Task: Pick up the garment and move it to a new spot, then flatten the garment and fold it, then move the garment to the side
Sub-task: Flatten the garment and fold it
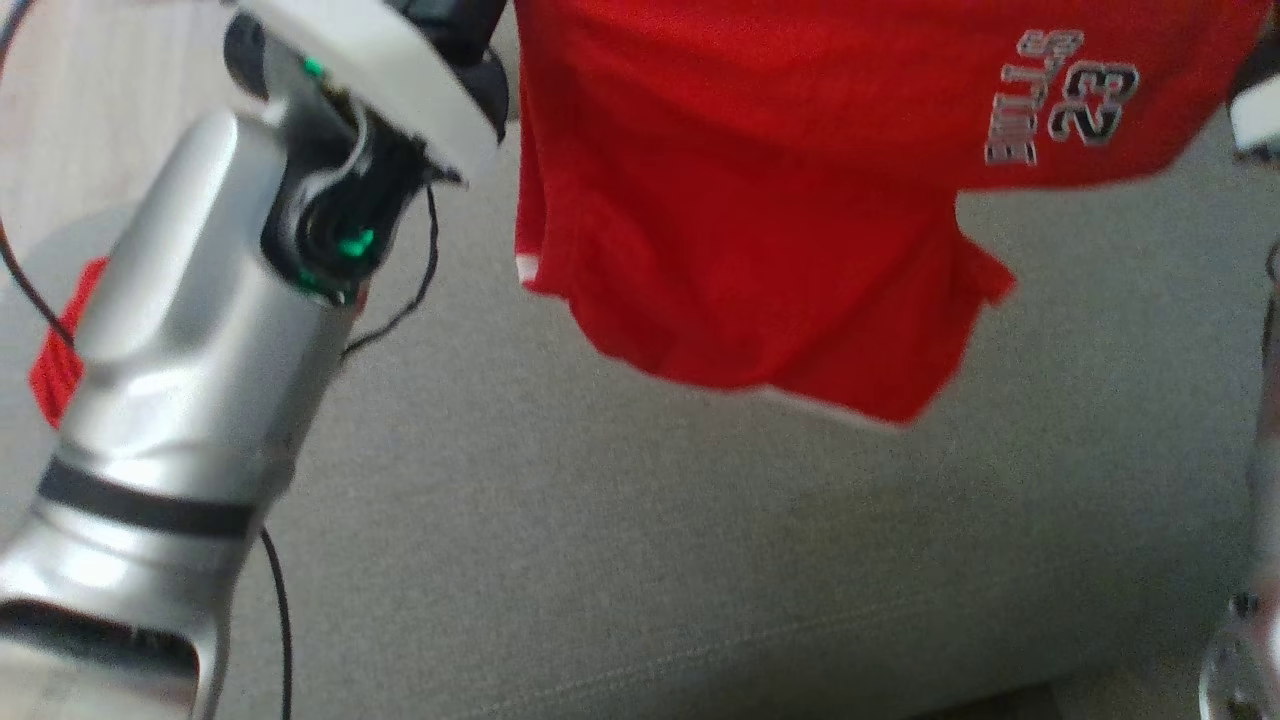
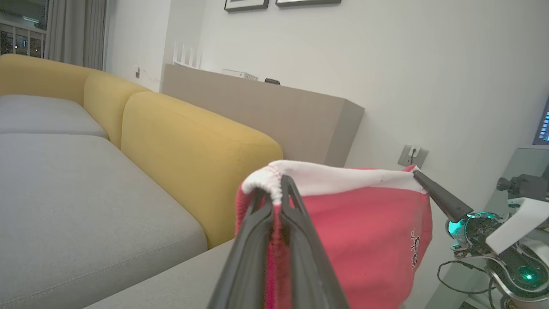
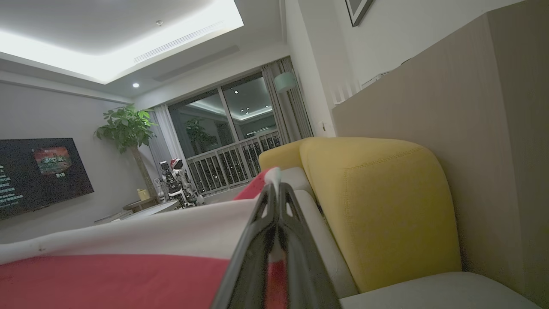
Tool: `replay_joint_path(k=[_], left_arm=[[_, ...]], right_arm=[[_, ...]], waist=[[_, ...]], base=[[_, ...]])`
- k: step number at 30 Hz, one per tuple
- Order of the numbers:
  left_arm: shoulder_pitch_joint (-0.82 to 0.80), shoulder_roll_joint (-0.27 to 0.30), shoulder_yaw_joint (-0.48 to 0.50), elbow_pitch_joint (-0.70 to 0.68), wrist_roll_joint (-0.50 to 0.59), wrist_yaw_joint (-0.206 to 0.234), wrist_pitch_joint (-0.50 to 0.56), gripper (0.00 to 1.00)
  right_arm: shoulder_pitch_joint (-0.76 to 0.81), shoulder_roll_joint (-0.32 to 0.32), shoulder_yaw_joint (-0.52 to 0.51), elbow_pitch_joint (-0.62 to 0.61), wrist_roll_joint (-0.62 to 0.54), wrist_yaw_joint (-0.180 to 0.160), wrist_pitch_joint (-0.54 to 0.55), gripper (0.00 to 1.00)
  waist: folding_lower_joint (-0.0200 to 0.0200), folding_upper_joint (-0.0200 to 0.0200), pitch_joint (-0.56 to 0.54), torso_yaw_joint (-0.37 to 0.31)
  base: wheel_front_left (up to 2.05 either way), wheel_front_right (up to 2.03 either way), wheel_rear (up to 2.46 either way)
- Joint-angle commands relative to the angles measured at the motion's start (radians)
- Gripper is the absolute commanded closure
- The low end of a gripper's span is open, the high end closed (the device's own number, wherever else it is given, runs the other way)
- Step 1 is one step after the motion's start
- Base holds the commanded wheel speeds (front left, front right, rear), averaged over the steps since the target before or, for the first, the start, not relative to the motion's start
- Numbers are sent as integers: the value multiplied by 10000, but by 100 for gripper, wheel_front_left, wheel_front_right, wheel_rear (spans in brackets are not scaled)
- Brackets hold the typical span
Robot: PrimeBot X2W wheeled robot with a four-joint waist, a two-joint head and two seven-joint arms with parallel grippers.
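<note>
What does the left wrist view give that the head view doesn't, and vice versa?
Left wrist adds: the left gripper shut on the white waistband, the right gripper pinching its far corner, the yellow backrest, a wall socket.
Head adds: the legible BULLS 23 print, the lower hem hanging loose above the cushion, the silver left forearm.
Both: the red garment held up over the grey seat cushion.

Garment (image 1: 760,200) above sofa seat (image 1: 600,550)
</note>
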Motion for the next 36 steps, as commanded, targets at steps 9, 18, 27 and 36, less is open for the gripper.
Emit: replay_joint_path(k=[9,18,27,36], left_arm=[[-4140,503,-737,1833,2349,-204,-1245,100],[-6116,583,-1439,2969,4519,-232,-4061,100],[-2439,1769,-2010,-117,4307,-236,-4085,100],[2327,2451,-1886,-1898,3401,-237,-4086,100]], right_arm=[[-3889,850,302,2093,-2072,-2,-2190,100],[-5637,1250,5,2972,-2715,-2,-4381,100],[-2563,1413,781,1880,-2244,-2,-4412,100],[1983,1356,1199,962,-1272,-2,-4349,100]], waist=[[0,-1,3158,-401],[0,-1,4738,-628],[0,-1,4766,-888],[0,-1,3321,-617]], base=[[0,0,0],[0,0,0],[0,0,0],[0,0,0]])
